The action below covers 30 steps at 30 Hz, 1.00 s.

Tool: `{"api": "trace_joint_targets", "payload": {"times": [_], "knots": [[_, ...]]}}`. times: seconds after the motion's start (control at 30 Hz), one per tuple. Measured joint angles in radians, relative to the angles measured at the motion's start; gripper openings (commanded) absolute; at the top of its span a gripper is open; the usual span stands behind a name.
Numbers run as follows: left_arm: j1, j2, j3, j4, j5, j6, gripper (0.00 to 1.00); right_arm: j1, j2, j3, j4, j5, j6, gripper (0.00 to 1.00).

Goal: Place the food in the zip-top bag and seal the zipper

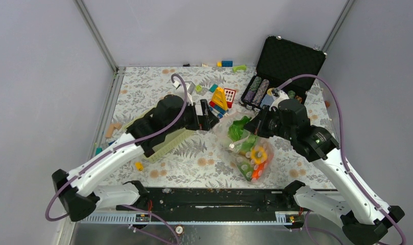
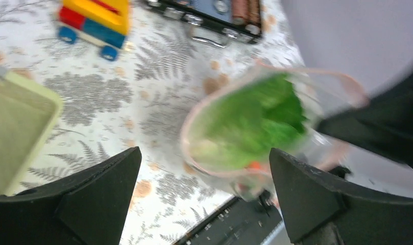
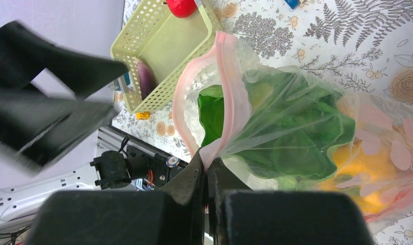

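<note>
The clear zip-top bag (image 1: 251, 153) lies right of centre, its mouth open and held up. It holds green leafy pieces (image 3: 286, 127), a yellow piece (image 3: 357, 171) and orange food (image 1: 259, 168). My right gripper (image 3: 207, 162) is shut on the pink-red zipper (image 3: 225, 87) at the mouth's edge, and shows in the top view (image 1: 253, 126). My left gripper (image 1: 210, 115) is open and empty, left of the bag's mouth. Its view is blurred, and the mouth with green leaves (image 2: 250, 120) sits beyond its fingers (image 2: 92, 196). A red round food (image 3: 181, 6) and a purple piece (image 3: 146, 79) lie in the basket.
The pale green slatted basket (image 1: 168, 144) sits under my left arm. Coloured building blocks (image 1: 222, 97) lie behind the left gripper. An open black case (image 1: 288, 58) with poker chip stacks (image 1: 258, 91) stands at the back right. A small yellow piece (image 1: 138, 166) lies front left.
</note>
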Motion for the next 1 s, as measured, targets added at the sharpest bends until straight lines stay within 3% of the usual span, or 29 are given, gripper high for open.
{"api": "trace_joint_targets", "payload": {"times": [0.17, 0.33, 0.4, 0.47, 0.5, 0.77, 1.0], "knots": [[0.094, 0.15, 0.0, -0.026, -0.005, 0.002, 0.85, 0.0, -0.006, -0.002, 0.0, -0.023, -0.01, 0.0], [0.101, 0.253, 0.0, -0.028, 0.052, 0.01, 0.75, 0.0, -0.01, -0.003, 0.0, -0.027, -0.012, 0.0], [0.101, 0.271, 0.0, -0.025, 0.06, 0.011, 0.54, 0.0, -0.01, -0.003, 0.0, -0.032, -0.013, 0.0], [0.101, 0.294, 0.0, -0.013, 0.079, 0.006, 0.13, 0.0, -0.01, -0.003, 0.001, -0.041, -0.015, 0.0], [0.102, 0.308, 0.002, -0.007, 0.096, 0.01, 0.0, 0.0, -0.01, -0.004, 0.001, -0.044, -0.016, 0.0], [0.1, 0.352, 0.029, 0.055, 0.268, 0.031, 0.0, 0.0, 0.019, -0.009, 0.004, -0.052, -0.052, 0.0], [0.055, 0.187, 0.031, 0.097, 0.347, 0.078, 0.0, 0.0, 0.088, 0.032, -0.006, 0.035, -0.131, 0.0]]}}
